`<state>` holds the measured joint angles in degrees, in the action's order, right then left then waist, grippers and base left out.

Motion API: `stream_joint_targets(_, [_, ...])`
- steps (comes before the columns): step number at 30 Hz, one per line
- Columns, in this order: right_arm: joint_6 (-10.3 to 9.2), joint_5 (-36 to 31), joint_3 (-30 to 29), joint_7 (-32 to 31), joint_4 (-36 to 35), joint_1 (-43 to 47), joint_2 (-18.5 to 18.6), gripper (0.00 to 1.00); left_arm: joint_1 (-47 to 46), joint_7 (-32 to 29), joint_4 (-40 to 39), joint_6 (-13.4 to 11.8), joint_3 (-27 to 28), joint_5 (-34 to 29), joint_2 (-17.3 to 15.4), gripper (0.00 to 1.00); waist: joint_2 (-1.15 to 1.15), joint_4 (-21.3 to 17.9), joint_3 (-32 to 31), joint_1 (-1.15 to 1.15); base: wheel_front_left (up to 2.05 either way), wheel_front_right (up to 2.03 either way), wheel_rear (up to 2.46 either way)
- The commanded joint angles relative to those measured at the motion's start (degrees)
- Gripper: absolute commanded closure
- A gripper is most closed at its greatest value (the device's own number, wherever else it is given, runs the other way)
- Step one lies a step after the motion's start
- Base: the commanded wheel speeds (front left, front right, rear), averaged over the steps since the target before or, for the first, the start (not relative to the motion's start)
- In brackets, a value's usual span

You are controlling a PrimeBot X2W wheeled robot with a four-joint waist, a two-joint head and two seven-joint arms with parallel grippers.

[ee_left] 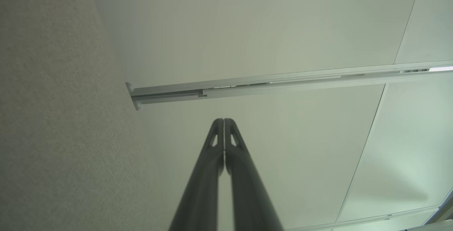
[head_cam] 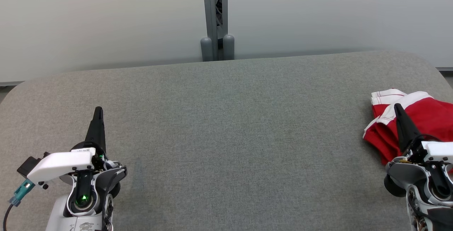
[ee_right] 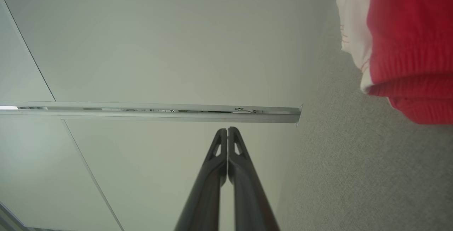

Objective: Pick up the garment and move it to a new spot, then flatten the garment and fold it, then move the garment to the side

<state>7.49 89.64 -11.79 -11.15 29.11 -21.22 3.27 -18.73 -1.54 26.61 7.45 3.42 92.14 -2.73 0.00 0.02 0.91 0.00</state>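
A red garment with white trim (head_cam: 426, 117) lies bunched at the right edge of the grey padded table (head_cam: 226, 135); it also fills the upper right of the right wrist view, garment (ee_right: 407, 39). My right gripper (head_cam: 397, 107) is shut and empty, its fingers rising in front of the garment's left part; its tips (ee_right: 227, 129) meet in the wrist view. At the lower left my left gripper (head_cam: 98, 110) is shut on nothing, far from the garment, with its fingertips (ee_left: 223, 120) pressed together.
Pale wall panels (head_cam: 106, 18) stand behind the table, joined by a grey post (head_cam: 214, 18) at the middle of the far edge. The table's corners are rounded. A teal connector and cable (head_cam: 21, 190) hang off my left wrist.
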Motion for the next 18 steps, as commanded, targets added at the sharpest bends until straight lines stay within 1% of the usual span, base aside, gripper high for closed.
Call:
stream_joint_targets(1, [0.0, 0.1, 0.0, -0.2, 0.3, -0.5, 0.4, 1.0, -0.6, -0.1, 0.0, 0.3, 0.2, 0.1, -0.1, 1.0, 0.0, 0.0, 0.0, 0.0, 0.0, 0.0, 0.0])
stream_joint_targets(18, [0.0, 0.1, 0.1, -0.2, 0.3, -0.5, 0.4, 1.0, -0.6, -0.1, 0.0, 0.3, 0.2, 0.1, -0.1, 1.0, 0.0, 0.0, 0.0, 0.0, 0.0, 0.0, 0.0])
